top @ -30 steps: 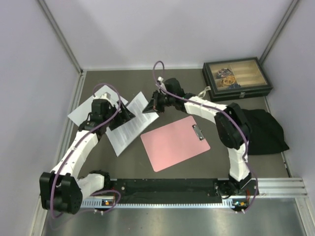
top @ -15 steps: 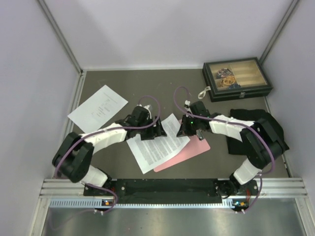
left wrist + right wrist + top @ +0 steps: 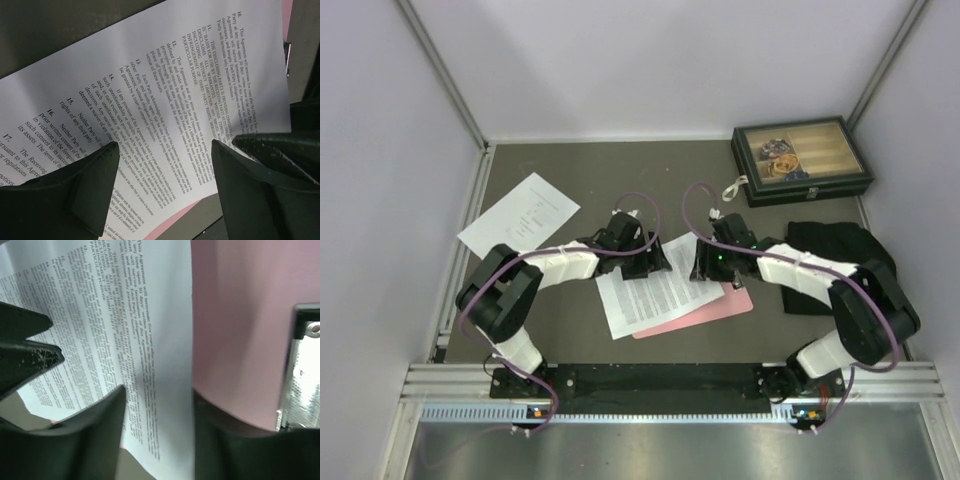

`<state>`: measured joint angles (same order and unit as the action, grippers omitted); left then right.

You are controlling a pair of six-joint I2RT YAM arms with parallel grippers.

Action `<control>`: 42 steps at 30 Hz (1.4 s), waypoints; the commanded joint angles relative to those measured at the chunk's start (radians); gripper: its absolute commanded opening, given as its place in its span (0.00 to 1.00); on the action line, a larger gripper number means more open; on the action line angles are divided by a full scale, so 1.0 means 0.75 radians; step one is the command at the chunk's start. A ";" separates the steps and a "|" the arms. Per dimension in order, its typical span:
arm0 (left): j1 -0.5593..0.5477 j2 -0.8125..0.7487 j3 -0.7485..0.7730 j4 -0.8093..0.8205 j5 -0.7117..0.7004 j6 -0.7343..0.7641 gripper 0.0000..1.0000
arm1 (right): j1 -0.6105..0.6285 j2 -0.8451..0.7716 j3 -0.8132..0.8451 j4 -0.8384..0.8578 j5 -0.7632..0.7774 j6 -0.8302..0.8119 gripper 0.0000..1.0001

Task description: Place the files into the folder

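Note:
The densely printed file (image 3: pixel 655 295) lies flat over the left part of the pink folder (image 3: pixel 725 305). The folder's metal clip (image 3: pixel 302 370) is just beyond the sheet's edge. My left gripper (image 3: pixel 655 262) hangs open over the sheet's far edge, with the printed text (image 3: pixel 165 95) and a strip of folder (image 3: pixel 164 227) showing between its fingers. My right gripper (image 3: pixel 705 265) is open, its jaws standing either side of the sheet's right edge (image 3: pixel 165 340) above the folder (image 3: pixel 235 315). The sparsely printed file (image 3: pixel 520 215) lies alone at the back left.
A dark box with a glass lid (image 3: pixel 800 160) stands at the back right, with a white tag (image 3: pixel 735 187) beside it. A black cloth (image 3: pixel 840 260) lies under the right arm. Walls close in on three sides, and a rail (image 3: pixel 660 385) runs along the near edge.
The right gripper moved the dense sheet from the left over to the folder. The right gripper has opened and let go of it. The left jaws have narrowed a little.

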<state>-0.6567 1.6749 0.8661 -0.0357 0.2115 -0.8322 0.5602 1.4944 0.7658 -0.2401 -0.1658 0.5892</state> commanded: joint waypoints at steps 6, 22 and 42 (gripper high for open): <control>-0.006 0.072 0.058 -0.169 -0.165 0.129 0.80 | -0.188 -0.203 0.100 -0.301 0.237 -0.290 0.85; -0.004 0.115 0.193 -0.376 -0.221 0.334 0.81 | -0.091 0.065 0.190 -0.310 0.278 -0.405 0.53; -0.004 0.113 0.173 -0.368 -0.215 0.326 0.81 | 0.008 0.024 0.310 -0.418 0.520 -0.421 0.51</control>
<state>-0.6628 1.7317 1.0168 -0.2527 0.0689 -0.5991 0.5564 1.5867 0.9394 -0.5323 0.1986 0.2985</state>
